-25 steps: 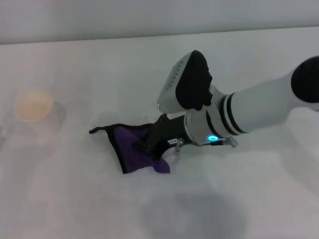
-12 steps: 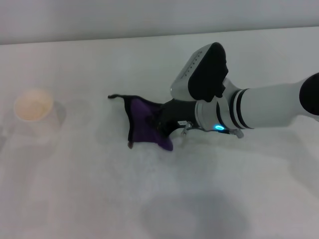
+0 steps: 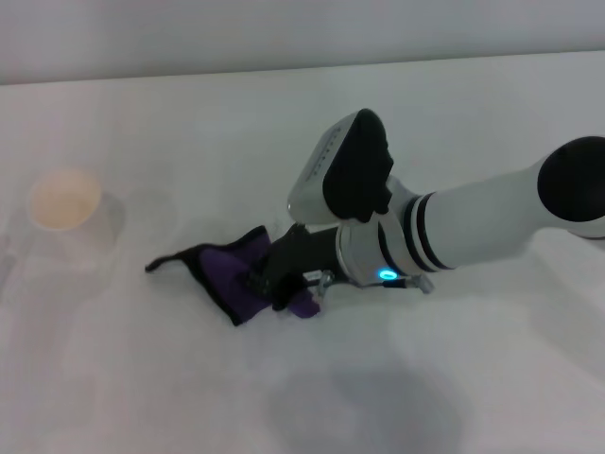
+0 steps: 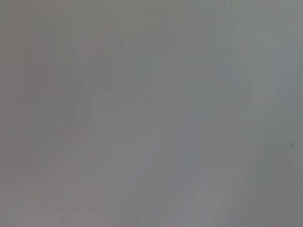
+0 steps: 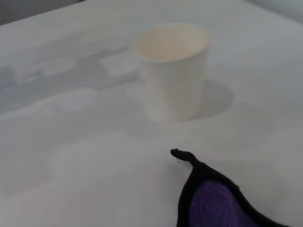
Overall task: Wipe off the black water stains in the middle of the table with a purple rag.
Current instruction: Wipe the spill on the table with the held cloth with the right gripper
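- The right arm reaches in from the right edge of the tabletop (image 3: 142,378), its right pincer (image 3: 284,276) low over the middle of the white surface.
- The pincer's dark fingers are closed on the purple rag (image 3: 230,274), pressing the bunched cloth down onto the tabletop.
- The rag spreads from the fingers toward the left edge, its black-stitched border showing and its thin black corner loop (image 3: 161,263) lying flat, pointing that way.
- A white paper cup (image 3: 64,200) stands upright near the left edge, well apart from the rag; from the wrist camera its pale inside (image 5: 173,42) shows nothing I can make out in it.
- I cannot see any black stain on the tabletop; the rag and pincer cover the middle.
- The left pincer is out of sight; its wrist camera shows only a featureless grey.
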Controlling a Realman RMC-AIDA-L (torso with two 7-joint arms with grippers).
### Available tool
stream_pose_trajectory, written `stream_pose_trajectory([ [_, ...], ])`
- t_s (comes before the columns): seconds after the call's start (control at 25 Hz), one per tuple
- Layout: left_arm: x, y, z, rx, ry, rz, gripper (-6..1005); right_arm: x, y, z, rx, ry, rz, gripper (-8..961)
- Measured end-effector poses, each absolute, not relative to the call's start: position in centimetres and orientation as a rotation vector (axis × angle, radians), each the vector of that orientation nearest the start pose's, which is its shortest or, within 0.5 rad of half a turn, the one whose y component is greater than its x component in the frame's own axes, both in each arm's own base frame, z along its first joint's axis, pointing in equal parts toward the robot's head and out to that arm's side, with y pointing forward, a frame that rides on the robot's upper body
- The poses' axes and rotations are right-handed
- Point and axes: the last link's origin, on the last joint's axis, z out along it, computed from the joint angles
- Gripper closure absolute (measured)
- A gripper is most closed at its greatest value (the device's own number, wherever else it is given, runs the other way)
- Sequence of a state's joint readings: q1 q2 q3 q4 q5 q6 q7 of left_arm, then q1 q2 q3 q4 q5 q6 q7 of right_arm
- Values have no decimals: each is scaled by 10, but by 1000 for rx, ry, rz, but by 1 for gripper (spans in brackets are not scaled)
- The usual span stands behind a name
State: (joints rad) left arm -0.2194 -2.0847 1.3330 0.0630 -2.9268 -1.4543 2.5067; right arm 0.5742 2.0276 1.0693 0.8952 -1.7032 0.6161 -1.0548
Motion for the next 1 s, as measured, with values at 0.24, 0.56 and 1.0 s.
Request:
stream_pose_trajectory([
  [0.24, -371, 244, 14, -1476, -781, -1004, 111, 182, 324, -146, -2831, 595, 66, 862],
  [0.56, -371, 244, 14, -1476, -780, -1004, 112, 192, 345, -135, -2681, 598, 97, 864],
  [1.0, -371, 244, 15, -1476, -778, -1004, 112, 220, 370, -93, -2544, 682, 159, 864],
])
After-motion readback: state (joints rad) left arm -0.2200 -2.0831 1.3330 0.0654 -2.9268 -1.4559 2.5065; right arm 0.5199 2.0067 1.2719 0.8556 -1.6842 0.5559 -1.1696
